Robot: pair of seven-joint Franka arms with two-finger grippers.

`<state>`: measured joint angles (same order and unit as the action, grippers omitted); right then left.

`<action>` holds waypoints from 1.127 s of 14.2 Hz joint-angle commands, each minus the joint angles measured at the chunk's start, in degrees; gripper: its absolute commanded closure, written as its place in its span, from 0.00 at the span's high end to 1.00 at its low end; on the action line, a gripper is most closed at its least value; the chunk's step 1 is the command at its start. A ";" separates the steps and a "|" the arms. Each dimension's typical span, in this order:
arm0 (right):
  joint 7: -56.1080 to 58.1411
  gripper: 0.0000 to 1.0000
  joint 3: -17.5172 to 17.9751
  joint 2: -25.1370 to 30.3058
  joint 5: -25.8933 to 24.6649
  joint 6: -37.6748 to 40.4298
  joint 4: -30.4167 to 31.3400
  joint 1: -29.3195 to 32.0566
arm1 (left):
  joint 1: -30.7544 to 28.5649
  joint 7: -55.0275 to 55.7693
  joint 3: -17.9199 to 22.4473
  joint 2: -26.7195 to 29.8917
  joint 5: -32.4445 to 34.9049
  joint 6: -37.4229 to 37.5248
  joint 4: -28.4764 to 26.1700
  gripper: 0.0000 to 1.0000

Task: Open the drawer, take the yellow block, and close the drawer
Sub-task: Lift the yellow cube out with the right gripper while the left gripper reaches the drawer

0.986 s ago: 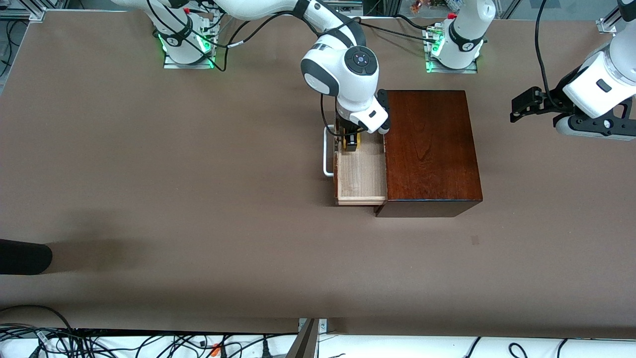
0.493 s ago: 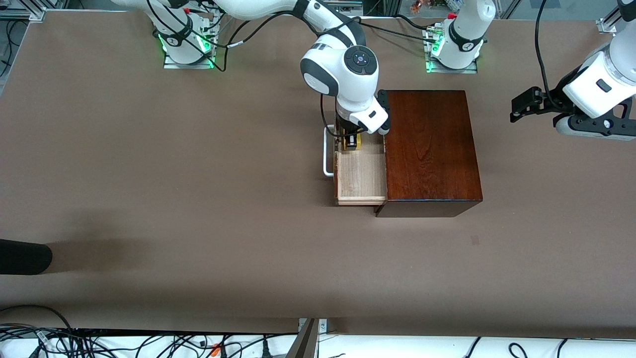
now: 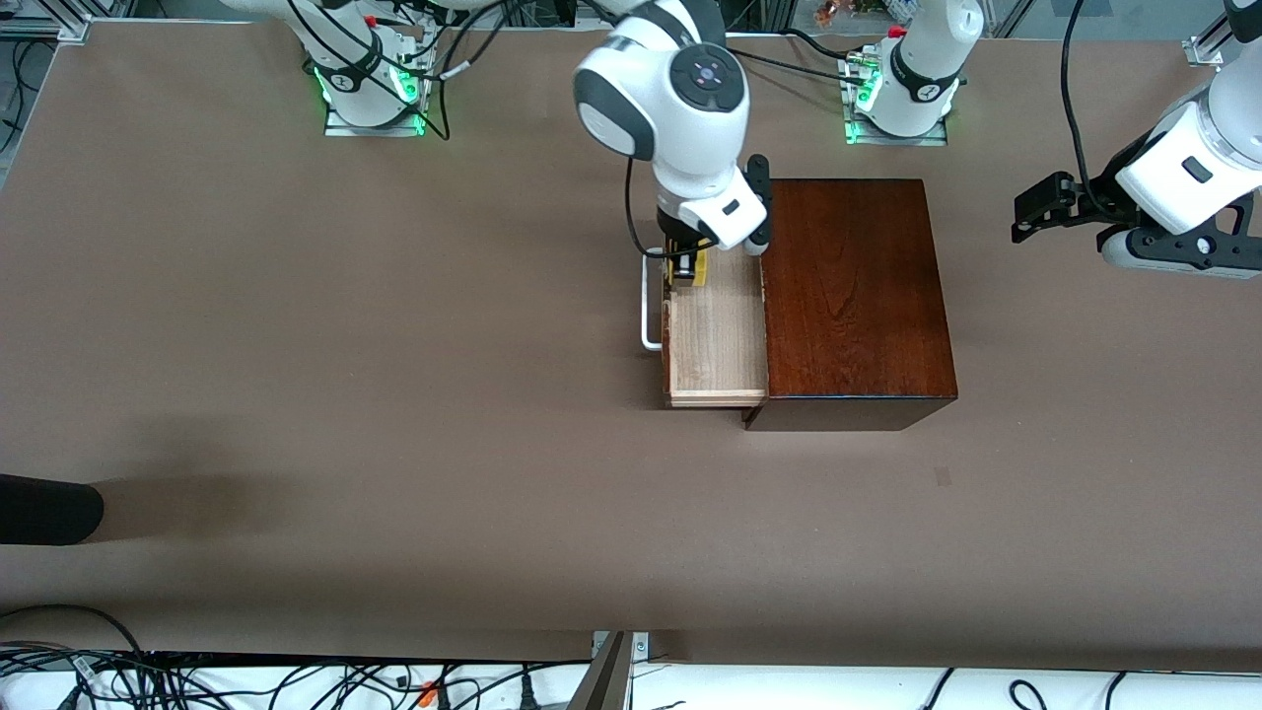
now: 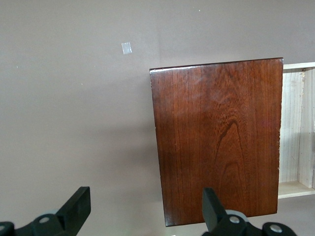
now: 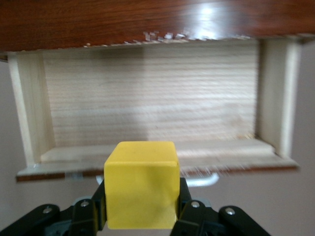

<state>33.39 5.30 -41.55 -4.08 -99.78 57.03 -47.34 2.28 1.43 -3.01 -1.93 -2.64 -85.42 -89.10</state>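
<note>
Right wrist view: the yellow block is seen clamped between the fingers of the right gripper, raised over the open drawer, at the end of it farther from the front camera; the white handle lies toward the right arm's end of the worktop, so closing is judged to call for a push from there toward the box; the left gripper waits spread wide, empty, above the worktop just beside the box.

The left wrist view looks down on the dark reddish-brown wooden box, its pale drawer pulled out at one side. The left gripper hangs over the brown table, fingers spread wide.
</note>
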 commanded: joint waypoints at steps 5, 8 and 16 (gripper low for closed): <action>-5.70 0.15 0.15 7.52 4.33 7.75 0.19 9.70 | 0.10 -0.47 0.28 0.62 -1.23 -0.09 0.86 1.00; -5.71 0.15 0.15 8.23 7.94 8.46 0.28 16.82 | 0.18 -0.81 0.28 0.35 -1.14 -0.01 0.95 1.00; -13.42 0.15 -10.99 16.23 10.49 18.91 0.80 22.12 | 0.80 -1.08 0.11 -0.61 -0.44 -0.27 1.83 1.00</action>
<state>23.99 -2.67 -27.48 4.53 -83.52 56.67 -24.85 2.32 1.43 -3.04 -2.22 -2.64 -85.61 -88.44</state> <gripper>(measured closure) 0.449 0.000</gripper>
